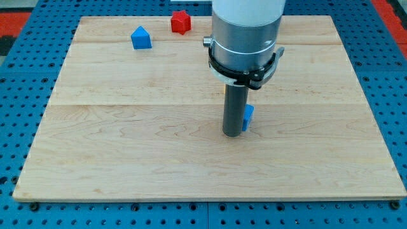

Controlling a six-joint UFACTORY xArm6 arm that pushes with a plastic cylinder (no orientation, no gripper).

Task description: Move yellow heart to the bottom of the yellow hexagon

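My tip (232, 134) rests on the wooden board (127, 159) just right of the middle. It touches the left side of a small blue block (248, 116), which is mostly hidden behind the rod, so its shape is unclear. Only a thin sliver of a yellow block shows beside the rod, just under the arm body; the wide arm body covers the upper middle of the board.
A blue house-shaped block (140, 38) sits near the view's top left. A red star-like block (180, 22) sits at the top edge, left of the arm body. Blue perforated table surrounds the board.
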